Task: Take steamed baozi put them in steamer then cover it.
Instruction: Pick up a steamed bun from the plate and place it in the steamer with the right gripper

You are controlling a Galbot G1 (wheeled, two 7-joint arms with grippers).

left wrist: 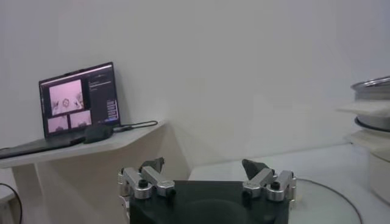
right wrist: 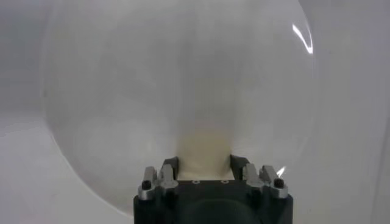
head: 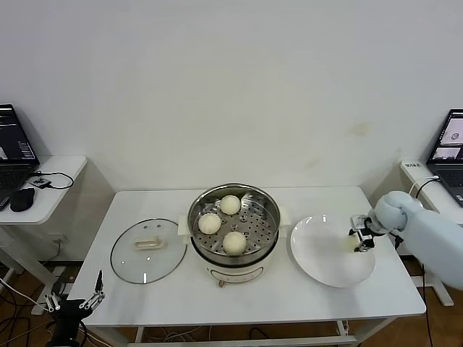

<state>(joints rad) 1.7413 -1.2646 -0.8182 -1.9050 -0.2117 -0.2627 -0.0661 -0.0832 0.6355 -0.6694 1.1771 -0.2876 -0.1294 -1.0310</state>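
The steamer (head: 270, 204), a shiny steel pot with a perforated tray, stands mid-table with three cream baozi (head: 230, 204) (head: 210, 223) (head: 234, 242) inside. The cover (head: 148, 251), a clear glass lid with a cream handle, lies flat to the pot's left. On the white plate (head: 325, 253) to the right, my right gripper (head: 361, 244) is shut on a fourth baozi (right wrist: 204, 152), whose cream body fills the space between the fingers (right wrist: 169, 165) in the right wrist view. My left gripper (head: 92, 300) hangs open and empty beyond the table's front left corner, also seen as the left gripper (left wrist: 204, 165).
A side desk (head: 51, 189) with a laptop (head: 14, 148) and a mouse stands to the left. Another laptop (head: 450, 144) sits at the far right. The steamer's rim (left wrist: 373, 85) shows at the edge of the left wrist view.
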